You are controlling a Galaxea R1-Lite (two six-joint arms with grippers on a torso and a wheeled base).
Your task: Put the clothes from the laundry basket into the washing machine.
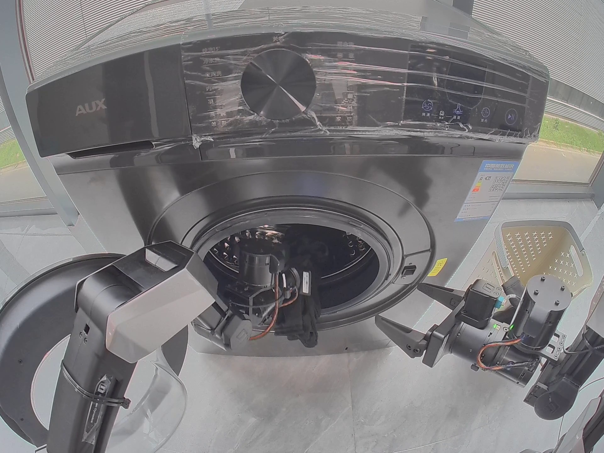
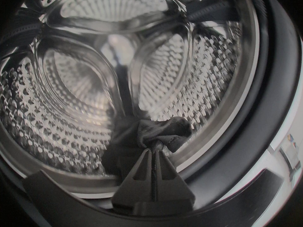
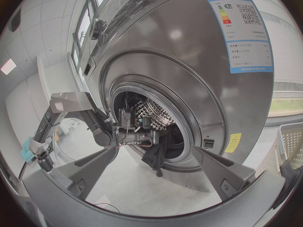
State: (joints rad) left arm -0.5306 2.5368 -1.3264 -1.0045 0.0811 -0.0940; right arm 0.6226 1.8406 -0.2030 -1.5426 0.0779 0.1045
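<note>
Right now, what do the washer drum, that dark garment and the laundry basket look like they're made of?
Washer drum: polished metal, likely stainless steel; embossed, mirror-like. Dark garment: soft black fabric; it folds and bunches. Laundry basket: probably matte cream plastic, perforated.

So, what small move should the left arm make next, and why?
Probably push the left gripper deeper into the shiny steel drum before opening: it is shut on the black cloth garment, part of which hangs outside over the opening's rim.

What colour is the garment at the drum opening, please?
Black; the garment shows clearest in the left wrist view.
</note>
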